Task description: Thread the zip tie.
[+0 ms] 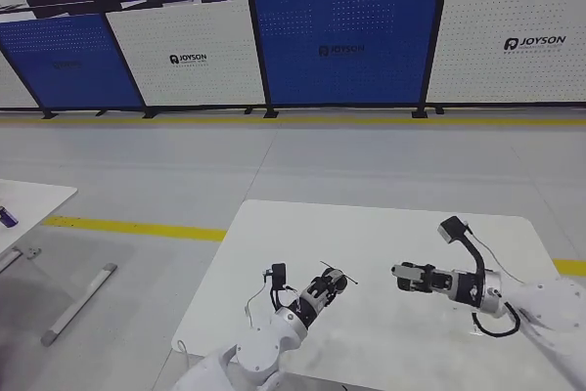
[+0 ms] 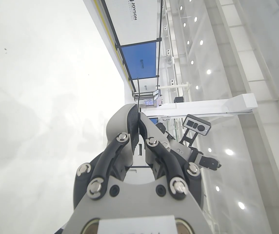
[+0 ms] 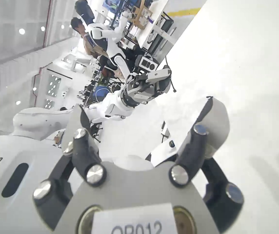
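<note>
A thin black zip tie [image 1: 338, 274] is pinched between the pads of my left gripper [image 1: 325, 284], which is held just above the white table [image 1: 371, 235] near its front middle. In the left wrist view my left gripper [image 2: 138, 114] is shut on the zip tie [image 2: 138, 93], whose strap sticks out straight past the fingertips. My right gripper [image 1: 400, 277] hangs a short way to the right of it, pointing at it, with nothing held. In the right wrist view my right gripper [image 3: 146, 113] is open, and the left gripper [image 3: 162, 80] shows farther off with the zip tie [image 3: 170, 79] crossing its tips.
The table's far half and right side are bare white surface. A second white table [image 1: 19, 200] with a small dark can [image 1: 4, 216] stands off to the left. Blue and white panels [image 1: 341, 49] line the back beyond a yellow floor line [image 1: 136, 228].
</note>
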